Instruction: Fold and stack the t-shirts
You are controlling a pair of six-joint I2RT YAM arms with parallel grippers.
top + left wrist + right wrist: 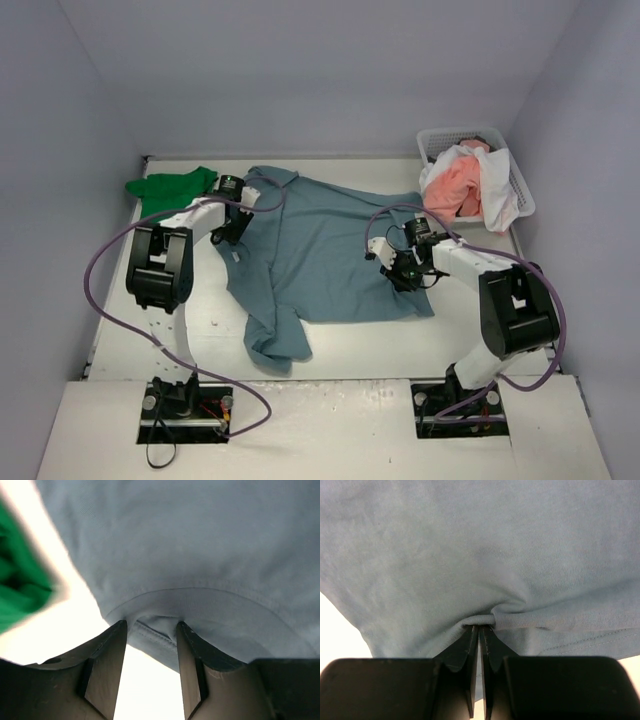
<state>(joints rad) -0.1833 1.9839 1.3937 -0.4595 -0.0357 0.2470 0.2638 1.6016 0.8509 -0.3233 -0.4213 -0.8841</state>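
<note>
The blue shirt (pixel 320 250), a fine soft knit, lies rumpled across the middle of the white desk (pixel 400 345). My right fingers (pixel 466 655) are pressed together on a puckered fold of it. My left fingers (pixel 107 665) stand part-spread around its stitched edge, and I cannot tell whether they clamp it. The mesh basket (pixel 445 138) at far right holds a pink shirt (pixel 455 185) and a white shirt (pixel 497 195).
</note>
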